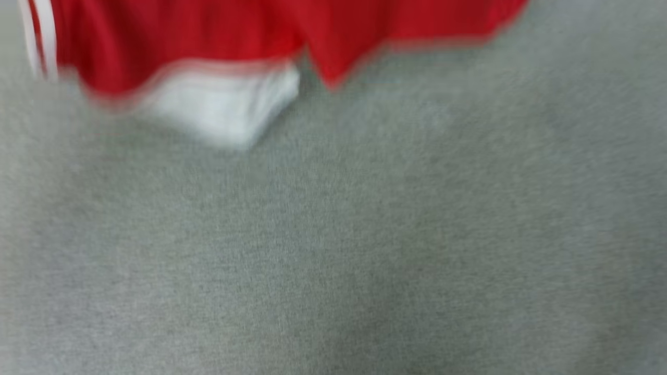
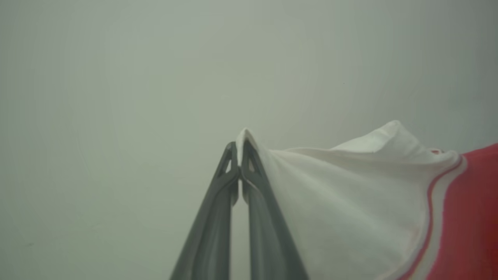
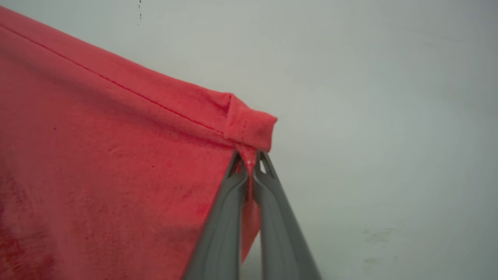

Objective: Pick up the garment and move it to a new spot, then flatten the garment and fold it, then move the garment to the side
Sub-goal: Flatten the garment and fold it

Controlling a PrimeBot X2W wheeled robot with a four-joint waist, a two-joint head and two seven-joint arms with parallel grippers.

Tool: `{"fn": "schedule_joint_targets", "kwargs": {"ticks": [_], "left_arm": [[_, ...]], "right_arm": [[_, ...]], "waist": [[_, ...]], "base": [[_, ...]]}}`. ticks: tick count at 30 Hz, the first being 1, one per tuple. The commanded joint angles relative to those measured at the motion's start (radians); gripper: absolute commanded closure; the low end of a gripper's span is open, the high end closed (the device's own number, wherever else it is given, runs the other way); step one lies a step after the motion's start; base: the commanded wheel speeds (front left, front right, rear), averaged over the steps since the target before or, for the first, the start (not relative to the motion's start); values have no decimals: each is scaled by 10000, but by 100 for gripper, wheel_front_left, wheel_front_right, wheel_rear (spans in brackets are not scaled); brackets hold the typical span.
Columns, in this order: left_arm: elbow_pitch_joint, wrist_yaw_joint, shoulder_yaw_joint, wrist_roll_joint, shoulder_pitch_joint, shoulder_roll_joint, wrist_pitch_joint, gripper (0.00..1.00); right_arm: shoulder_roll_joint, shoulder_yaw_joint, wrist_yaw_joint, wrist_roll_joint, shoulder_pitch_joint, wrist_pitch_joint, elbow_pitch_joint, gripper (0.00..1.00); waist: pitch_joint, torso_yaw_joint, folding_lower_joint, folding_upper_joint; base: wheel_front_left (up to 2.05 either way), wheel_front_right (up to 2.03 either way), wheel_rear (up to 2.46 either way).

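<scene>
Garment [image 1: 219,41] is pinched at two spots, one per hand. I'd guess that's so it hangs spread out instead of bunching, ready to be carried over and laid flat. The left hand [image 2: 238,149] is clamped on the tip of the white panel [image 2: 342,202], fingers pressed together with just a little peak of cloth poking out past them. The right hand [image 3: 249,155] is clamped on a red corner at the hem [image 3: 249,126], where the fabric is folded over and stitched. So it's got the thick bit, which probably slips less than a single layer would.

The cloth looks like a soft knit, matte and slightly fuzzy on the red side, and the hem pulls into a straight line away from the grip. The white panel drapes in smooth, shallow folds, and a curved red-and-white trim [image 2: 430,210] edges it where it meets the red body.

The head view is all motion blur: red cloth along the far side of the grey surface [image 1: 365,250], with the white panel dipping nearer. No edge or corner of the surface is in sight, and I can't tell whether the cloth touches it or hangs just above. The surface itself looks flat, dull and a bit speckled.
</scene>
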Motion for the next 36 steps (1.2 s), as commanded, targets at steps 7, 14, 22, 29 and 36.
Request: {"fn": "schedule_joint_targets", "kwargs": {"ticks": [7, 14, 22, 29, 36], "left_arm": [[2671, -530, -281, 844, -2967, -1135, -1018, 100], [4534, -773, -525, 998, -3664, -2051, -2302, 100], [5496, -1137, -1136, 730, -1851, -2906, -2954, 100], [5034, -1205, -1439, 570, 1561, -3561, -3055, 100], [4254, -1069, -1589, 505, 5664, -3506, -3049, 100]], "right_arm": [[46, 383, -14, -1137, -2462, -1479, 2060, 100], [241, 679, -15, -2039, -3553, -2924, 4031, 100], [425, 1347, -12, -2071, -2549, -4461, 5473, 100], [275, 2339, -12, -1517, -284, -5417, 6192, 100], [-280, 3798, -11, -194, 2608, -5700, 6036, 100]], "waist": [[1908, 526, -1, 0], [2693, 1037, -1, 0], [2658, 1493, -1, 0], [1624, 1666, -1, 0], [31, 1777, -1, 0]], "base": [[0, 0, 0], [0, 0, 0], [0, 0, 0], [0, 0, 0], [0, 0, 0]]}}
